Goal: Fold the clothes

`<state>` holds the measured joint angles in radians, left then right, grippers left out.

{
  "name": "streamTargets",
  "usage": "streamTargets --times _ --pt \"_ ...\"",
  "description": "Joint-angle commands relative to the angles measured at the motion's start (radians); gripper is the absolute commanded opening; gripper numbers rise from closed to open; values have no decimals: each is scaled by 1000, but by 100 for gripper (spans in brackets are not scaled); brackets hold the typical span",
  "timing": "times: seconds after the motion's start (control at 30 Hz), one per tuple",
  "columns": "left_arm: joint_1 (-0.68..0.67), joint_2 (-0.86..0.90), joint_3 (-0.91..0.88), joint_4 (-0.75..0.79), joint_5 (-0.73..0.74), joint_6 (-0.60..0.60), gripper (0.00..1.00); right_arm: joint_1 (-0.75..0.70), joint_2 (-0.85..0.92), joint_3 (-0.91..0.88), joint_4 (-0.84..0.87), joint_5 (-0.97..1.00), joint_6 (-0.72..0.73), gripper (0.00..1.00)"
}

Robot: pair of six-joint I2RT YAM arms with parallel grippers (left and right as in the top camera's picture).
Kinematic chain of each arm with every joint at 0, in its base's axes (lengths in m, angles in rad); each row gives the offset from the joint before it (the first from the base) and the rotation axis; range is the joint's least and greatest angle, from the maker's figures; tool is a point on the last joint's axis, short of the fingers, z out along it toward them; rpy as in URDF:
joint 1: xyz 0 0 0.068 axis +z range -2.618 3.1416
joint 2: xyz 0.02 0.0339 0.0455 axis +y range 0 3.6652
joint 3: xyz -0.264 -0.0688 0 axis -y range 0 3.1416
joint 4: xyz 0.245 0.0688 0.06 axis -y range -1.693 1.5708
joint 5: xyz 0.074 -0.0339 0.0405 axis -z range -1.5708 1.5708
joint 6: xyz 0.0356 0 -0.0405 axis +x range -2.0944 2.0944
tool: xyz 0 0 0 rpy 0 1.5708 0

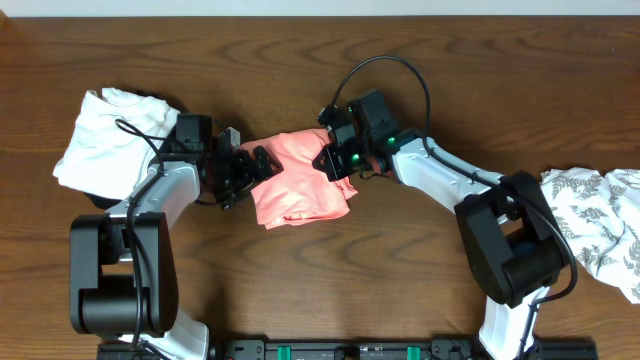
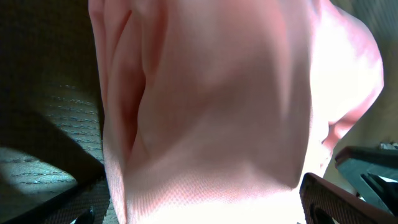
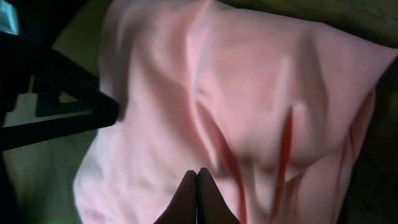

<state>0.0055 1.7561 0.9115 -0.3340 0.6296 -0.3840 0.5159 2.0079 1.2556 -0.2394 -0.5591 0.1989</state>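
Three textiles lie on the wooden table (image 1: 300, 290), logged from my remote station.

1. Salmon-pink garment (image 1: 300, 182): table centre, bunched into a rough fold between the two arms.
2. White garment (image 1: 100, 135): far left, crumpled, well apart from the pink one. The left arm and its cable cross its near side.
3. White cloth with grey leaf print (image 1: 600, 225): far right, cut off by the frame edge.

Left end effector (image 1: 250, 172): at the pink garment's left edge, released. Its fingers (image 2: 339, 202) are spread, with cloth between them filling the wrist view.

Right end effector (image 1: 334, 160): over the garment's upper right corner, hiding it from overhead. It is clenched, fingertips (image 3: 190, 193) together against the pink folds. I cannot tell whether any fabric is caught between them.
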Motion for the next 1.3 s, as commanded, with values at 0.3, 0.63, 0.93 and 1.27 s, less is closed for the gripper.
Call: streamTargets --times 0.3,0.63,0.93,1.27 --pt "-5 47 -19 -4 -38 25 98 14 180 -2 -3 24 -21 1" --pt "-37 47 -19 37 -39 25 98 13 180 -1 0 24 -20 1" --pt "-70 47 -19 52 -39 25 99 13 180 -1 -7 24 -20 1" --pt "-71 48 -23 29 -134 25 68 13 180 -1 -12 24 -20 1"
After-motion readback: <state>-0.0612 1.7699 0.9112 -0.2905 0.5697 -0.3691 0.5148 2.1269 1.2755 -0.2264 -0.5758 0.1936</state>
